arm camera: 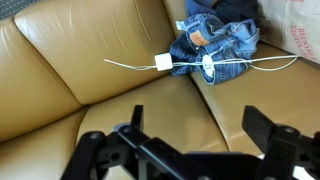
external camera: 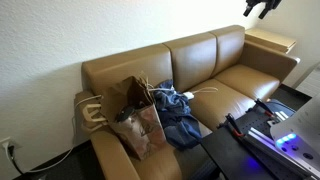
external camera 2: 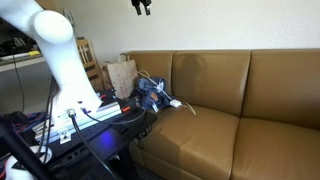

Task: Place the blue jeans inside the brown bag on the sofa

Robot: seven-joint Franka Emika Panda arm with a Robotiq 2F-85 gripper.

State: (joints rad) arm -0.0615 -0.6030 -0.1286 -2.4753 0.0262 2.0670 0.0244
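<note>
1. Gripper (arm camera: pixel 193 112) is hanging high above the sofa (external camera: pixel 205 60), jaws spread wide and empty, probably lining up its descent.
2. Jeans (external camera: pixel 178 118) are lying crumpled on the seat just beside the bag (external camera: pixel 135 118), not yet inside.

In both exterior views the gripper (external camera: pixel 262 8) (external camera 2: pixel 142 7) is tiny and clipped by the top edge; jaws readable as open there. Wrist view: gripper (arm camera: pixel 192 118) body dark, blurred, cut by bottom edge. Jeans (arm camera: pixel 220 35) clipped at top; bag (arm camera: pixel 305 25) shows only a corner at the right edge. Small white block (arm camera: pixel 163 62) w/ thin cords (arm camera: pixel 125 66): can't tell what it is. In an exterior view, bag (external camera 2: pixel 120 75) base is hidden behind clutter next to the arm (external camera 2: pixel 55 50), jeans (external camera 2: pixel 150 92) too small for detail, sofa (external camera 2: pixel 250 100) cut at right. In an exterior view, jeans (external camera: pixel 178 118) meet the bag (external camera: pixel 135 115); whether any part is inside, can't tell. Sofa (external camera: pixel 200 70) front is hidden by a dark stand (external camera: pixel 250 135).
</note>
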